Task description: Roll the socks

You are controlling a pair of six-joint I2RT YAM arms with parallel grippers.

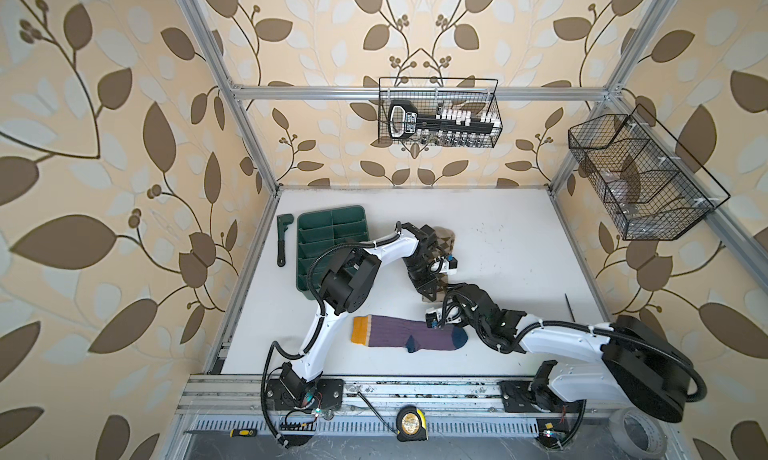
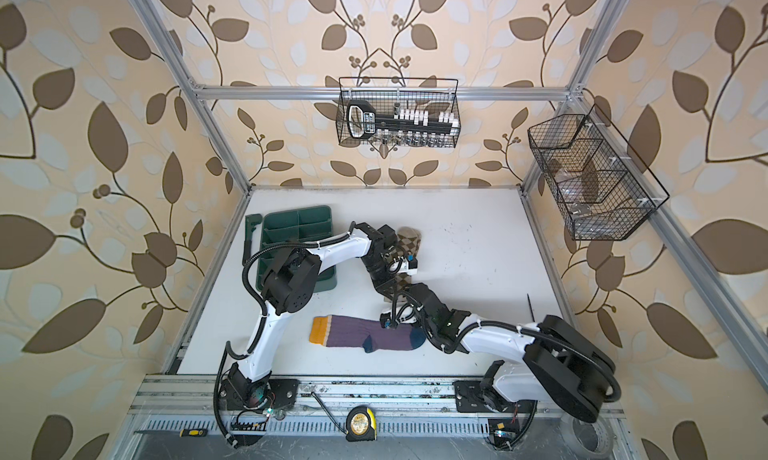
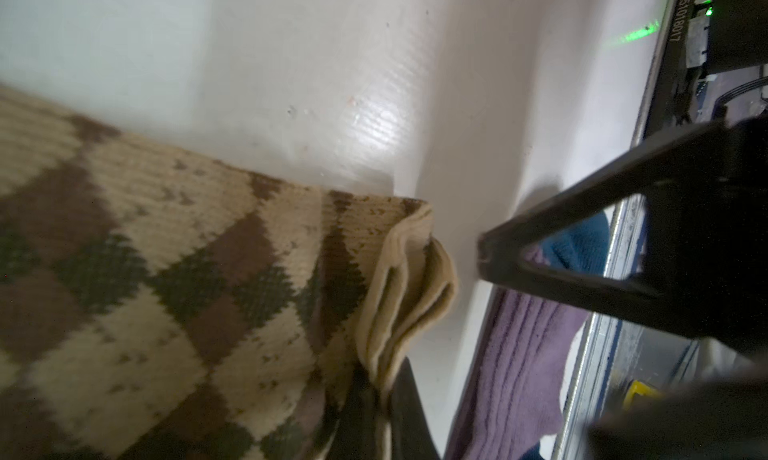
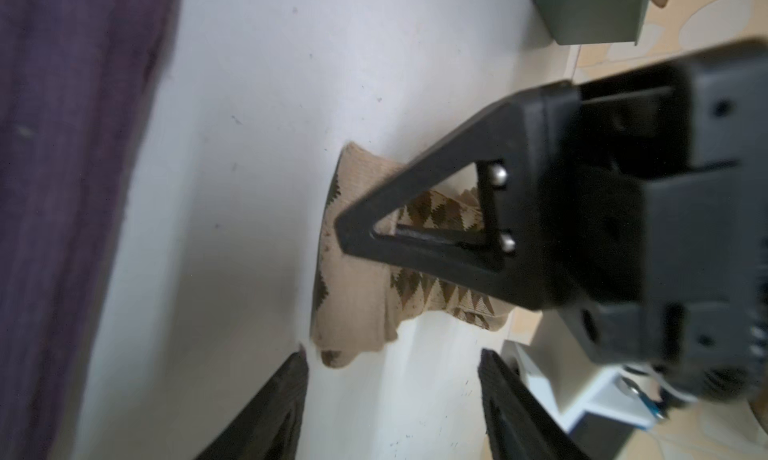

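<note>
Left gripper point(image 3: 380, 420) pinching beige sock point(image 3: 166, 270) cuff, right gripper point(image 4: 390, 404) jaws gaping, tape measure point(image 1: 411, 424) label blurring, left arm point(image 1: 417, 266) hiding sock's middle.

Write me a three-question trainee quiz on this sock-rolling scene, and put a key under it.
1. True or false: the purple sock lies unrolled on the table.
2. What is the left gripper shut on? A) the purple sock B) the end of the argyle sock C) nothing
3. Fill in: the jaws of the right gripper stand ____, with nothing between them.
Key: 1 true; 2 B; 3 open.
</note>
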